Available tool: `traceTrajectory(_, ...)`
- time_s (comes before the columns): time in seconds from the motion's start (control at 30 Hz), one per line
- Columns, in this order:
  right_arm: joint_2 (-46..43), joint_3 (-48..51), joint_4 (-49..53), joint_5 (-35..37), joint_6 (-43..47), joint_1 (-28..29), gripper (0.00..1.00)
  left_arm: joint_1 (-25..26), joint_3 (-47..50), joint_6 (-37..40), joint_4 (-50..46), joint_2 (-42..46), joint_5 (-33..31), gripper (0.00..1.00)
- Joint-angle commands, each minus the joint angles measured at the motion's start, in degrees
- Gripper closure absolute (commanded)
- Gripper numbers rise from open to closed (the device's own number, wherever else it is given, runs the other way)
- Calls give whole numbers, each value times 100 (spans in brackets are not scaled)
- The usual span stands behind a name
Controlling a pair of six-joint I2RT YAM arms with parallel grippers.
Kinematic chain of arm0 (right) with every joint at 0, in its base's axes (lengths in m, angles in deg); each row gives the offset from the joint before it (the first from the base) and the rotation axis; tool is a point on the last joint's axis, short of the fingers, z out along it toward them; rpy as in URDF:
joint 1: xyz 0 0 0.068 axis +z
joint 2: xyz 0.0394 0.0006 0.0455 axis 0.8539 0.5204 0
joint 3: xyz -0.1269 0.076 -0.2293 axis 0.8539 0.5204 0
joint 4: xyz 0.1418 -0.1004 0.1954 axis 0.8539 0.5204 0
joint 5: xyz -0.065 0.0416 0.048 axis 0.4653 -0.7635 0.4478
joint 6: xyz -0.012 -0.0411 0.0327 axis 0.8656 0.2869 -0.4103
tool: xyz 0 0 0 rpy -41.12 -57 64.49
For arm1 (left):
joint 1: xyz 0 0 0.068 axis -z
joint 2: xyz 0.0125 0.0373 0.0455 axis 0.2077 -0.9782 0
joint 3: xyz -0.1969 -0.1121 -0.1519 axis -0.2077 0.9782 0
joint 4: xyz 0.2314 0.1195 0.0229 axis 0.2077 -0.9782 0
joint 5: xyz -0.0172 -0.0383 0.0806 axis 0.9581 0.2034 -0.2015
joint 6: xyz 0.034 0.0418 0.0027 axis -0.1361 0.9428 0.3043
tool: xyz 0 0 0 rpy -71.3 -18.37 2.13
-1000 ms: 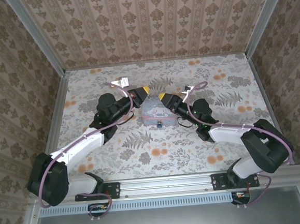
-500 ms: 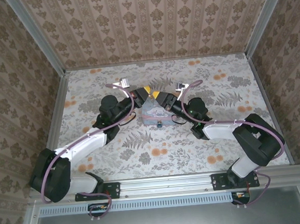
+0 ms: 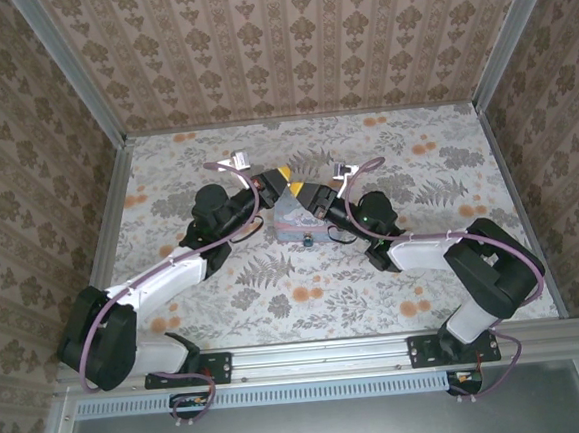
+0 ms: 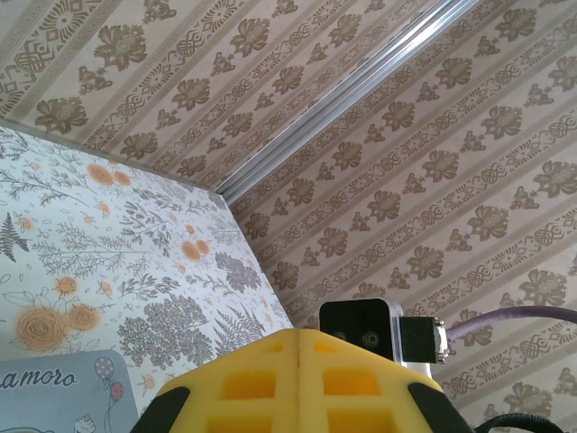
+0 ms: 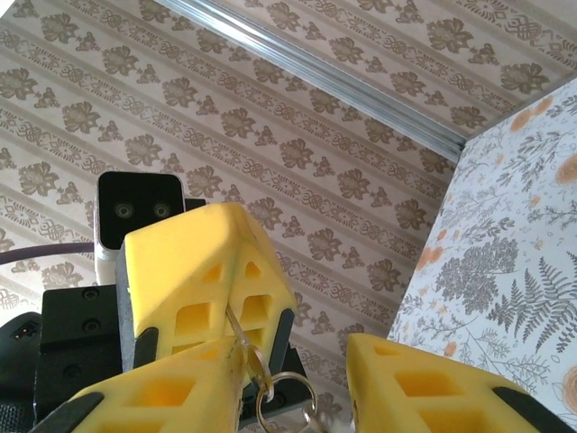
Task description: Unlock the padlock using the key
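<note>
Sitting against the near side of the pale-blue tin (image 3: 292, 216), the padlock (image 3: 309, 240) is a small dark speck on the tabletop (image 3: 447, 174), with nothing in it yet. The key (image 5: 236, 332) is up off the surface, over the tin's far edge: a thin metal blade pokes out of the clenched tips of the left tool (image 4: 297, 341), with the key ring (image 5: 290, 390) dangling below. Right tool (image 5: 297, 356) is released, its 2 yellow fingers either side of the ring, 1 of them about touching the blade; can't confirm contact. Step looks like a handover or regrip of the key between tools, lock not yet reached. Next move calls for a firm pinch leaving the blade free, then lowering to the keyhole, which is too small to see. Count: 1 padlock, 1 key, 1 tin, 2 tools.
</note>
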Motion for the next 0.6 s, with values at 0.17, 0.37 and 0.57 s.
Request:
traceTrajectory(0.17,41,-140,-423,-139,-75,47,69,58,40,-78,239,-54,-71,100)
traceTrajectory(0.37,42,-163,-418,-155,-111,49,74,70,49,-78,235,-54,-99,100)
traceTrajectory(0.57,45,-181,-409,-159,-133,53,80,82,48,-69,232,-54,-97,100)
